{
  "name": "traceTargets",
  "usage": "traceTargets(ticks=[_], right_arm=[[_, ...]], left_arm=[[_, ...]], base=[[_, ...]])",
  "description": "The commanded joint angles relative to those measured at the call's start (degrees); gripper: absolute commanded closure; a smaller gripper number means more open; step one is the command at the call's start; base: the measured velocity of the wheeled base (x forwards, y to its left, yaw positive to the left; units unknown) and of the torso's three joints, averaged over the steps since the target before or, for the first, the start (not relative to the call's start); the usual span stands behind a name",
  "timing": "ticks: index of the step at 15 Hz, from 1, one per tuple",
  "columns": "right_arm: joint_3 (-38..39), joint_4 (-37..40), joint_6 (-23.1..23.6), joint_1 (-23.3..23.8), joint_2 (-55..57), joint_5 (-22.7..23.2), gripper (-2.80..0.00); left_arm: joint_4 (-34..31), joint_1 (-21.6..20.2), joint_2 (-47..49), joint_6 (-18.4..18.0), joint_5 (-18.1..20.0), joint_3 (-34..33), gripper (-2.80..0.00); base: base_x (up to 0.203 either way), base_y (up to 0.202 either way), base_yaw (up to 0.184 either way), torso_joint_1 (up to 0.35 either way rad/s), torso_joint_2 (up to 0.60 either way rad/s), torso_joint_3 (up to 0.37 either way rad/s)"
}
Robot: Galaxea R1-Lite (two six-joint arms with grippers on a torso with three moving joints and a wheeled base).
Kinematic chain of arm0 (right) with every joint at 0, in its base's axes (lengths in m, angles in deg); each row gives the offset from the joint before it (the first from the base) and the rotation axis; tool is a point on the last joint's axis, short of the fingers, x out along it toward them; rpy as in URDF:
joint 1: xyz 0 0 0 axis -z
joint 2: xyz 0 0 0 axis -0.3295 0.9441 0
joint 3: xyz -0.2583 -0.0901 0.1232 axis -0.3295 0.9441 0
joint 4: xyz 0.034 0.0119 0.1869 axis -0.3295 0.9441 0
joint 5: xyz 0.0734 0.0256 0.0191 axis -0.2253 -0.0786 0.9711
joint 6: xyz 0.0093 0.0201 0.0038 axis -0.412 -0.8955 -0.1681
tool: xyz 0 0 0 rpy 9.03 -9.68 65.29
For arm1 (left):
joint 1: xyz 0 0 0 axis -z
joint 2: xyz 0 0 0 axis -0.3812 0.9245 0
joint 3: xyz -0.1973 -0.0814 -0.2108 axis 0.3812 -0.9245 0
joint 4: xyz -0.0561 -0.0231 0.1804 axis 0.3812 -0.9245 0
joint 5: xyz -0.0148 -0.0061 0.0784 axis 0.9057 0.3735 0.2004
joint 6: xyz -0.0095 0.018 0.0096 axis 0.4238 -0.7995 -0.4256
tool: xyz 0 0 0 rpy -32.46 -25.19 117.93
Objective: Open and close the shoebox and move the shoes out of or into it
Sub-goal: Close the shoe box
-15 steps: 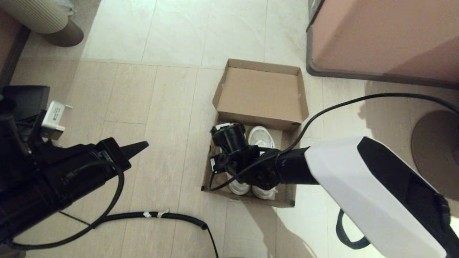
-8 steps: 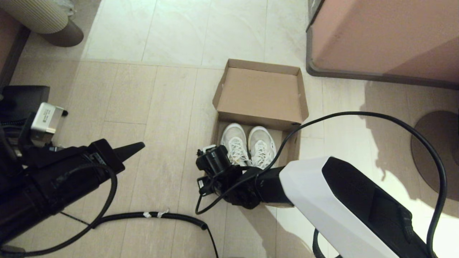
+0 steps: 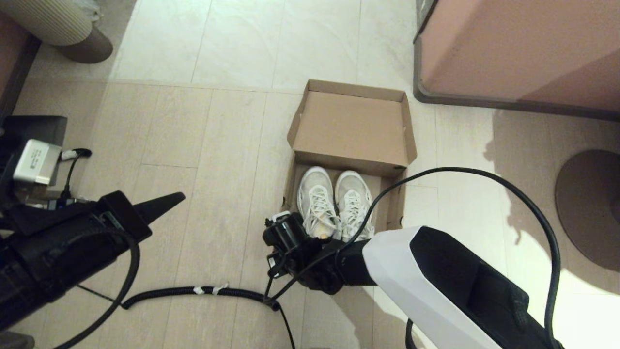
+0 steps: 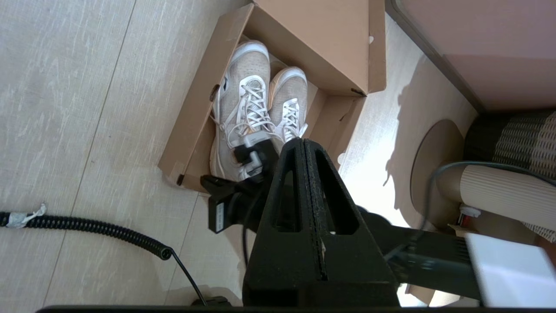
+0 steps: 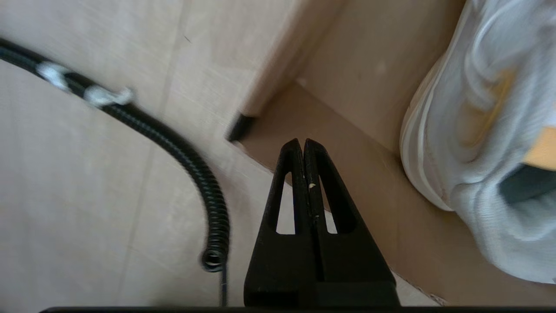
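Observation:
The brown cardboard shoebox point(image 3: 395, 203) stands on the floor with its lid point(image 3: 351, 128) flipped back and open. Both white lace-up sneakers point(image 3: 334, 201) lie side by side inside, toes toward the lid. My right gripper point(image 5: 302, 143) is shut and empty, hovering over the box's near wall point(image 5: 391, 208) by its near-left corner, beside the heel of one shoe point(image 5: 478, 130). In the head view its fingers are hidden under the wrist point(image 3: 290, 240). My left gripper point(image 3: 177, 198) is shut and empty, held above the floor well left of the box; its wrist view shows the shoes point(image 4: 256, 100) beyond the tip point(image 4: 303, 141).
A black coiled cable point(image 3: 218, 292) lies on the floor just left of the box's near corner. A large pinkish-brown furniture block point(image 3: 518, 48) stands at the back right, a round brown base point(image 3: 588, 206) at the right, a ribbed cylinder point(image 3: 58, 19) at the far left.
My right arm drew back from over the shoes to the box's near-left corner, uncovering both sneakers. The left arm drifted slightly left and toward me.

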Motion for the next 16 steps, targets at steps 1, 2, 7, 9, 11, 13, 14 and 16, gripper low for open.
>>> traceTargets(ticks=[1,2,7,9,11,13,14,16], right_arm=[[-0.6,-0.1,0.1,0.2,2.2,-0.6,0.0],[-0.6,-0.1,0.3,0.2,2.8,-1.2,0.0],[-0.3,1.5,0.2,-0.2,3.0,-1.4,0.0],[0.4,1.9,0.1,-0.5,2.1,-1.4,0.0],[1.2,3.9,-0.7,-1.3,1.3,-1.4,0.0],[1.2,6.3,-2.6,-2.5,0.8,-1.4,0.0],[1.3,8.1,-3.6,-3.1,0.8,-1.4,0.0],[1.4,9.7,-4.8,-3.8,0.3,-1.4,0.0]], left_arm=[[0.2,0.0,-1.0,0.1,-0.3,-0.3,0.0],[0.2,0.0,-1.2,0.1,-0.6,-0.4,0.0],[0.0,0.0,-2.3,0.1,-0.5,-1.3,0.0],[0.0,0.0,-2.2,0.1,-0.5,-1.3,0.0],[0.0,0.0,-2.2,0.1,-0.5,-1.4,0.0],[-0.1,0.0,-2.3,0.1,-0.3,-1.8,0.0],[0.0,0.0,-2.4,0.1,-0.3,-2.1,0.0],[0.0,-0.1,-2.8,0.1,-0.2,-2.7,0.0]], base=[[0.0,0.0,0.0,0.0,0.0,0.0],[0.0,0.0,0.0,0.0,0.0,0.0],[0.0,0.0,0.0,0.0,0.0,0.0],[0.0,0.0,0.0,0.0,0.0,0.0],[0.0,0.0,0.0,0.0,0.0,0.0],[0.0,0.0,0.0,0.0,0.0,0.0],[0.0,0.0,0.0,0.0,0.0,0.0],[0.0,0.0,0.0,0.0,0.0,0.0]])
